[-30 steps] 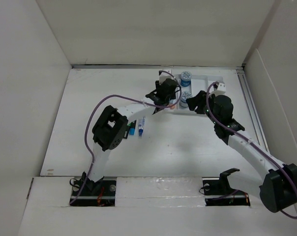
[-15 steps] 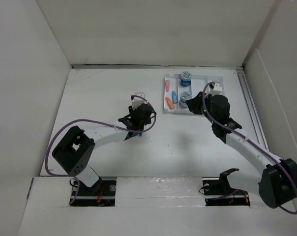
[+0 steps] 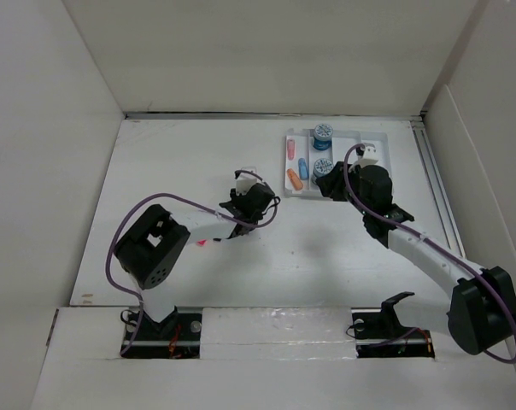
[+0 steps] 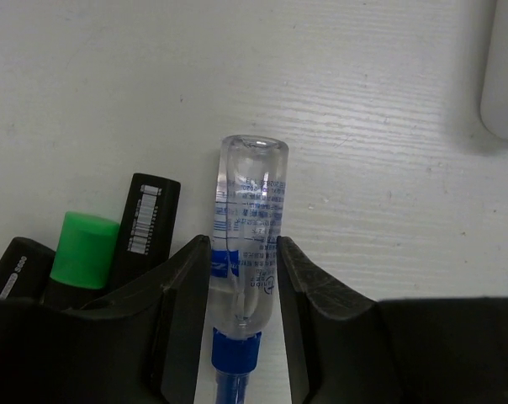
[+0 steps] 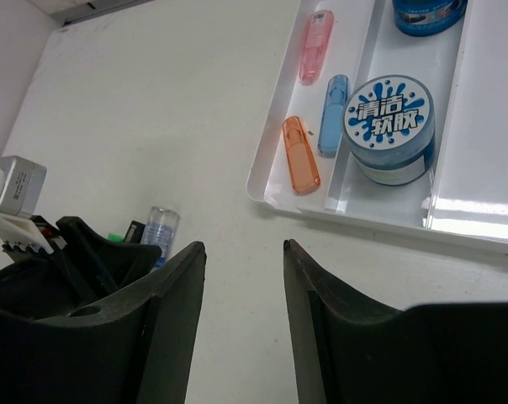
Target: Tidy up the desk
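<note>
Two claws hang over the bench (image 3: 172,162). The left claw (image 4: 241,248) is closing on a clear bottle (image 4: 250,198) near its blue cap, probably so that it can be carried to the white tray (image 5: 388,220) where similar small items already sit. The right claw (image 5: 244,248) is spread and empty near the tray's corner. The bench lies close beneath the left claw, and a green-capped marker (image 4: 84,248) and a black marker (image 4: 149,220) lie on it just beside the left claw; whether the bottle touches it, I cannot tell.
</note>
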